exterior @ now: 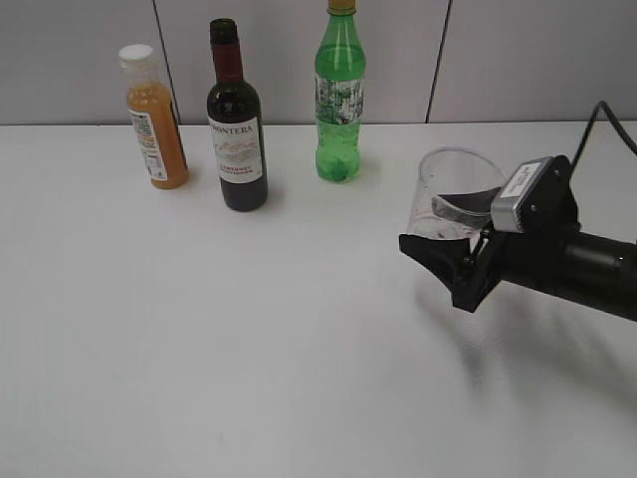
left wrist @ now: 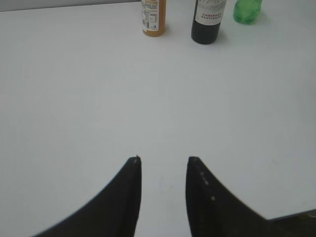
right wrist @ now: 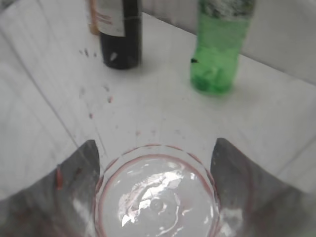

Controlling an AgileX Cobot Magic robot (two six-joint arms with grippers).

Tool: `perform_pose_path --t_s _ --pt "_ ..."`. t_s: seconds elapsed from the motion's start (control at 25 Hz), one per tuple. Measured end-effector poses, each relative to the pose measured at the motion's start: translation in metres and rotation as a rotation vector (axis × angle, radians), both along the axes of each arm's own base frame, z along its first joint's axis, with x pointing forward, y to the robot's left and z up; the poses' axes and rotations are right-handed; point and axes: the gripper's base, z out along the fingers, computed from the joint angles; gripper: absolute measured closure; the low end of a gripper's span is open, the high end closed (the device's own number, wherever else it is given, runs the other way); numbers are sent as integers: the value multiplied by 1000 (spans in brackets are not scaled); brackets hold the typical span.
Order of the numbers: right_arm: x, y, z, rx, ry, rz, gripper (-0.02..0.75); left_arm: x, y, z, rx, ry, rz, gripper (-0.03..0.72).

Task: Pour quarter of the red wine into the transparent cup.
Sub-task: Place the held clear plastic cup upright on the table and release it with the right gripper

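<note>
The red wine bottle [exterior: 236, 124] stands upright at the back of the white table, dark glass with maroon neck foil and a white label. Its lower part also shows in the left wrist view [left wrist: 207, 22] and the right wrist view [right wrist: 118, 34]. My right gripper [exterior: 453, 261] is shut on the transparent cup [exterior: 453, 191] and holds it tilted, just above the table at the right. The right wrist view looks through the cup [right wrist: 155, 192], with a reddish ring at its base, between the fingers [right wrist: 155, 163]. My left gripper [left wrist: 163, 160] is open and empty over bare table.
An orange juice bottle [exterior: 154, 119] stands left of the wine. A green soda bottle [exterior: 340, 95] stands right of it, between the wine and the cup. All three line up along the back wall. The white table [exterior: 199, 329] spreads in front.
</note>
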Motion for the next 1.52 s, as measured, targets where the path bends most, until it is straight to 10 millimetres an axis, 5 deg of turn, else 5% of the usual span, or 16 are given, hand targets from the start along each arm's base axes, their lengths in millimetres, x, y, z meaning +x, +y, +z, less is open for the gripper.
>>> perform_pose_path --t_s 0.28,0.64,1.52 --pt "18 44 13 -8 -24 231 186 0 0 0 0 0 0 447" --pt "30 103 -2 -39 -11 440 186 0 0 0 0 0 0 447" --pt "56 144 -53 -121 93 509 186 0 0 0 0 0 0 447"
